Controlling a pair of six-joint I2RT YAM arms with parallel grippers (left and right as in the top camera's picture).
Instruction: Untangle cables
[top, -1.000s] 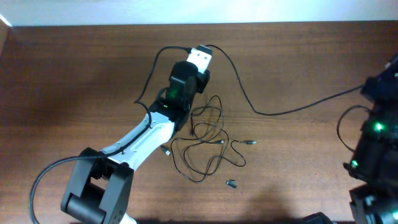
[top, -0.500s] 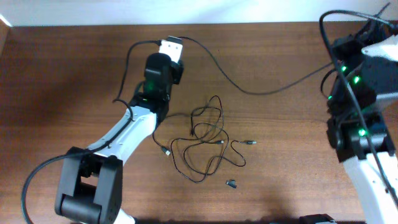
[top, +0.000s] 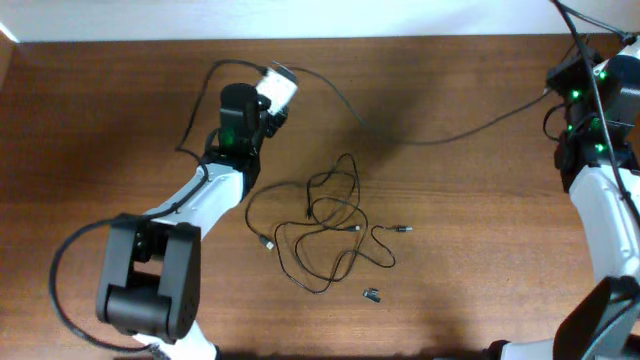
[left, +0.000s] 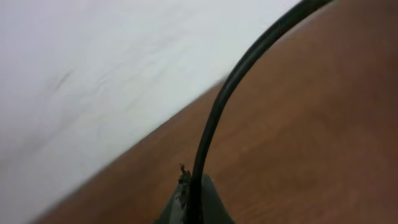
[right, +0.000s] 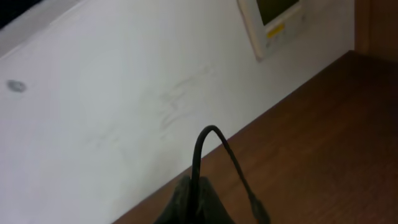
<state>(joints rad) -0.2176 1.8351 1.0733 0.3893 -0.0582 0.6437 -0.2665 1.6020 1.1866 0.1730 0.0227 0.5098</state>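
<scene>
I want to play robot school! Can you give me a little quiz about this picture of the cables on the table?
1. True or false: the cables lie straight and apart.
2. In the overhead view, the small dark piece lies: A) above the tangle, B) below it, C) under an arm.
3. Which arm is nearer the cables?
Key: 1 false; 2 B; 3 the left arm.

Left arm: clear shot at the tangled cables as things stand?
Probably yes. The left gripper hangs just beyond the cables, bare table between them, and the right arm is far off.
</scene>
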